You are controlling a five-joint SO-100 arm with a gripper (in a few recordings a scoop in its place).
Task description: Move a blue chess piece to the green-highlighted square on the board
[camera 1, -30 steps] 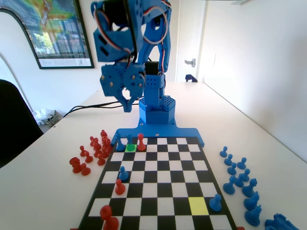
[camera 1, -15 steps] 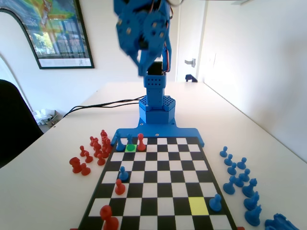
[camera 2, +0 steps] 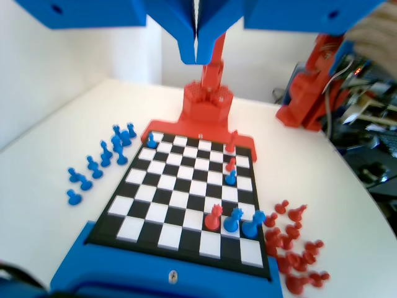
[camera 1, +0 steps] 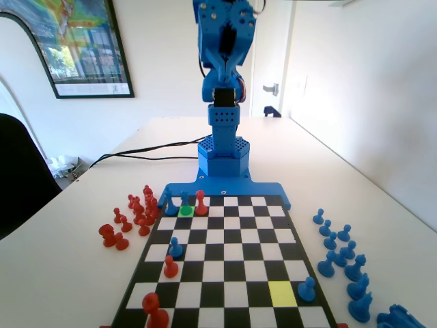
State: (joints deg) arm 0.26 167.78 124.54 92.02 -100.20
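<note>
A small blue chess piece stands upright on the green-highlighted square in the second row from the far edge of the board, with a blue pawn to its left and a red piece to its right. In the wrist view the same blue chess piece sits in the second row from the near edge between a red piece and a blue one. My gripper hangs high above the arm's base, well clear of the board. Its jaws are pressed together with nothing between them.
A yellow square lies near the front right with a blue pawn beside it. On the left files stand a blue pawn and two red pieces. Spare red pieces lie left of the board, spare blue ones right.
The arm has lifted and swung to the right, from above the board's far left to high over its base. The pieces on the board have not moved.
</note>
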